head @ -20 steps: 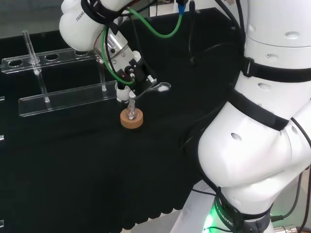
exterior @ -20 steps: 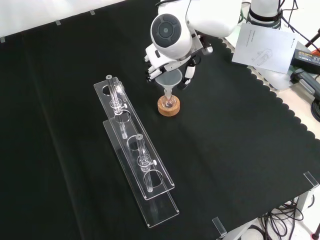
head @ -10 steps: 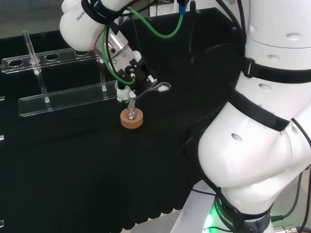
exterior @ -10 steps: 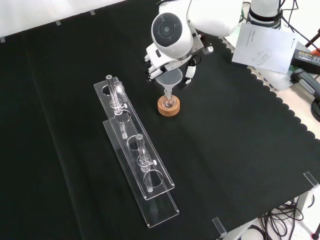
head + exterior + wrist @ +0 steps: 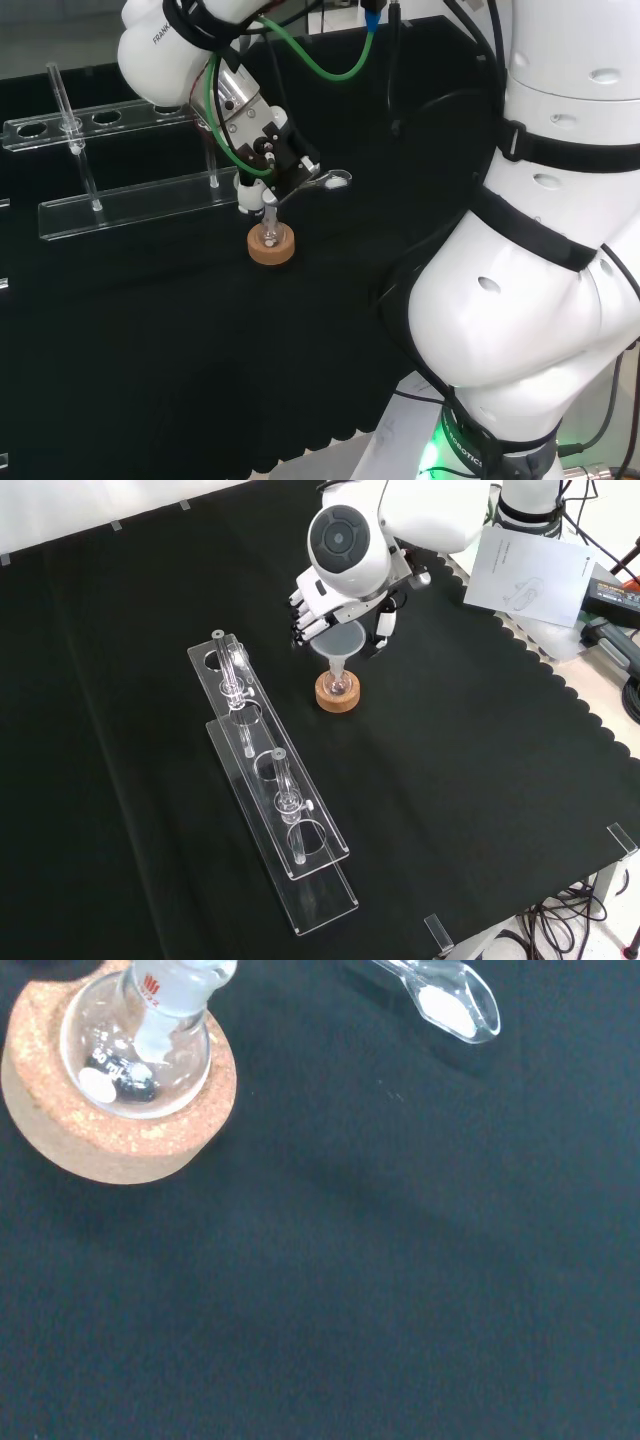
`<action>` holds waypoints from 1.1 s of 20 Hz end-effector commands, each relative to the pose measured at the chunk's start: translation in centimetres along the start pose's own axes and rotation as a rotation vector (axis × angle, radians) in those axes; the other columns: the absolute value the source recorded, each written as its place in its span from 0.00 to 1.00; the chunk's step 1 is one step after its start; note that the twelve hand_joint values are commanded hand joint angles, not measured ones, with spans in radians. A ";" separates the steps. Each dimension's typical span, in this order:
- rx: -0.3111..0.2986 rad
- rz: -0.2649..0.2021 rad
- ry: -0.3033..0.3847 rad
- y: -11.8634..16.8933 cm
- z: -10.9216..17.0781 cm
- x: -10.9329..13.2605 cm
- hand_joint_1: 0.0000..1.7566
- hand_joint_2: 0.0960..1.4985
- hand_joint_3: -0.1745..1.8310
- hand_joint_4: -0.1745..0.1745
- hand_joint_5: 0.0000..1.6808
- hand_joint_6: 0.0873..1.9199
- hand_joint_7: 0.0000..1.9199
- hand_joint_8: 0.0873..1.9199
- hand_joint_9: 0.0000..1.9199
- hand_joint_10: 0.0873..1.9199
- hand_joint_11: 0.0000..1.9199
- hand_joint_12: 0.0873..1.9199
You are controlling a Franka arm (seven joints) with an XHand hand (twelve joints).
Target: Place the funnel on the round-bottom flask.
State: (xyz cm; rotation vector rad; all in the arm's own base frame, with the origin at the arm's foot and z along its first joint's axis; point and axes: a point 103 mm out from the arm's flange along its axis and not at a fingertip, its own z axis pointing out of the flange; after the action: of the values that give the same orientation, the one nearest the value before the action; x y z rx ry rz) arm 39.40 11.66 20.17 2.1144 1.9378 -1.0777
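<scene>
**Funnel standing in the flask on its cork ring**

While the hand (image 5: 322, 608) hangs just above the round-bottom flask (image 5: 338, 686), you can see in the front view that its black-tipped fingers (image 5: 303, 623) stand open around the rim of the clear funnel (image 5: 338, 641), not grasping it. The funnel stands upright, its stem pointing down into the flask's neck. The flask sits in a cork ring (image 5: 338, 695) on the black cloth (image 5: 480, 740). In the head view the hand (image 5: 262, 150) is at about 12 o'clock from the cork ring (image 5: 271, 247). In the front view two clear racks (image 5: 270, 810) lie at roughly 8 o'clock from the flask, well apart from it. In the wrist view you see the flask (image 5: 135, 1055) from above, with a clear scoop (image 5: 445, 998) holding white powder above the cloth near the ring.
</scene>
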 end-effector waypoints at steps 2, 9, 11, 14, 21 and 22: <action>-0.007 -0.003 -0.003 -0.3 0.1 0.0 0.35 0.38 0.31 0.40 0.18 0.02 0.10 0.34 0.23 0.32 0.19 0.68; -0.150 -0.031 0.072 -1.4 -0.7 -1.0 0.25 0.38 0.20 0.45 0.10 0.00 0.00 0.15 0.04 0.40 0.07 0.74; -0.186 -0.045 0.098 -1.8 -1.0 -1.6 0.24 0.38 0.19 0.45 0.09 0.00 0.00 0.12 0.02 0.41 0.06 0.75; -0.232 -0.067 0.138 -2.2 -1.5 -2.7 0.23 0.39 0.17 0.44 0.10 0.00 0.00 0.17 0.05 0.41 0.08 0.74; -0.159 -0.137 0.346 -2.1 -1.9 -7.1 0.27 0.44 0.16 0.40 0.16 0.00 0.03 0.28 0.15 0.36 0.11 0.72; -0.163 -0.142 0.380 -2.1 -1.9 -7.9 0.27 0.44 0.16 0.40 0.16 0.00 0.03 0.29 0.15 0.36 0.10 0.72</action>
State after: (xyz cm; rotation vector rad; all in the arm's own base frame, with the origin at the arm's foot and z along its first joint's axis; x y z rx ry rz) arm 38.16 10.84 23.90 2.0838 2.1281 -0.7754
